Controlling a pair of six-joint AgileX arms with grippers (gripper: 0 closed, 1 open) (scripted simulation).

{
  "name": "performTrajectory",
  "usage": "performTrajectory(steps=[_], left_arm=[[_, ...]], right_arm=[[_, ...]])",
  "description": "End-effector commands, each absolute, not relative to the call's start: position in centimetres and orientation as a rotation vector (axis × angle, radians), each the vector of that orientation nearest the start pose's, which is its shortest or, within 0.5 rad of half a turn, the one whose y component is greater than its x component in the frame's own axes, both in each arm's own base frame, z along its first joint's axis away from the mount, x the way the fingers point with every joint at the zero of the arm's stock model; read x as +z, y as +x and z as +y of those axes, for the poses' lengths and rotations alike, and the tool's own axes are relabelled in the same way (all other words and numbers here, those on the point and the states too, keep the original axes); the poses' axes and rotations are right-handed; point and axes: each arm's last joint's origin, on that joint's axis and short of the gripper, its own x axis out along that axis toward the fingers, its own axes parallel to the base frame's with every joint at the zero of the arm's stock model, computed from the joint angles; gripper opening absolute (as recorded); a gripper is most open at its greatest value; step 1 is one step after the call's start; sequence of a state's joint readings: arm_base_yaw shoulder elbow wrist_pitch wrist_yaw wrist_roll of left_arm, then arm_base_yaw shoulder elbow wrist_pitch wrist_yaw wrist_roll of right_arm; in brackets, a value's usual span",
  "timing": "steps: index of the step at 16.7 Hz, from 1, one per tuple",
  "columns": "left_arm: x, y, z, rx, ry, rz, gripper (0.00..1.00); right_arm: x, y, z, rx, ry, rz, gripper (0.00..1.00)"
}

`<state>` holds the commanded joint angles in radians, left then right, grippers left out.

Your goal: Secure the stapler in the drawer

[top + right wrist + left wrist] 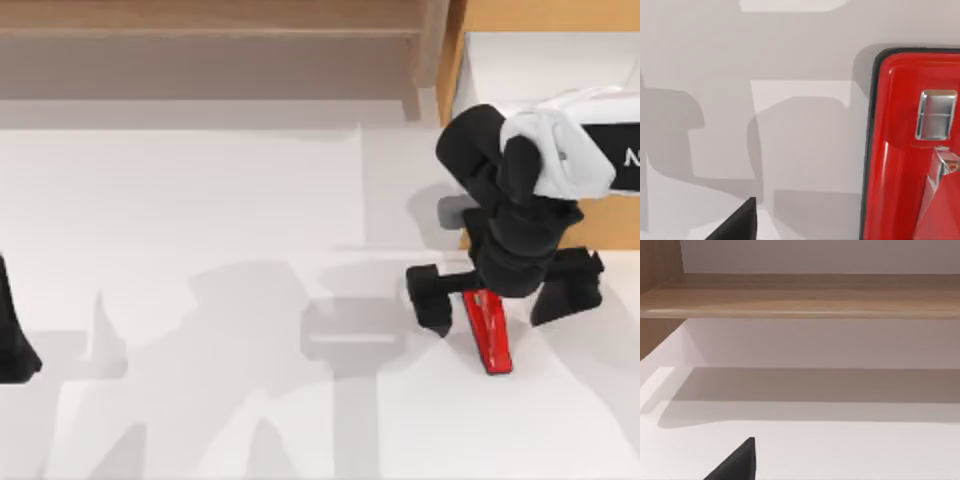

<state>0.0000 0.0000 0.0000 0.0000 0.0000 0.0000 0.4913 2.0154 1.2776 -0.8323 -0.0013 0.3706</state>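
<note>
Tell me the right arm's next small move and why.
Probably lower the right claw straight down and close on the stapler. Its fingers stand spread on either side of the stapler, which lies on the table in front of the drawer. The left claw sits parked at the table's left edge.

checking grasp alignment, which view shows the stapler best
The right wrist view: the stapler is close up, red top and metal plate clear. The top view shows its lower end under the right gripper. The left wrist view faces the shelf.
</note>
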Motion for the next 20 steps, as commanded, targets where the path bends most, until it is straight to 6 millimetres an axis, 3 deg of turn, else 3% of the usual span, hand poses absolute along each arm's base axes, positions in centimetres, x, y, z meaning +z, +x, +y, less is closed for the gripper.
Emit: performTrajectory(steps=[12,20], left_arm=[[16.00,10.57,-0.12,0.000,0.000,0.000,1.00],[16.00,10.57,-0.12,0.000,0.000,0.000,1.00]], right_arm=[[11.86,31.70,17.27,0.103,-0.098,1.569,0.02],[11.86,31.70,17.27,0.103,-0.098,1.569,0.00]])
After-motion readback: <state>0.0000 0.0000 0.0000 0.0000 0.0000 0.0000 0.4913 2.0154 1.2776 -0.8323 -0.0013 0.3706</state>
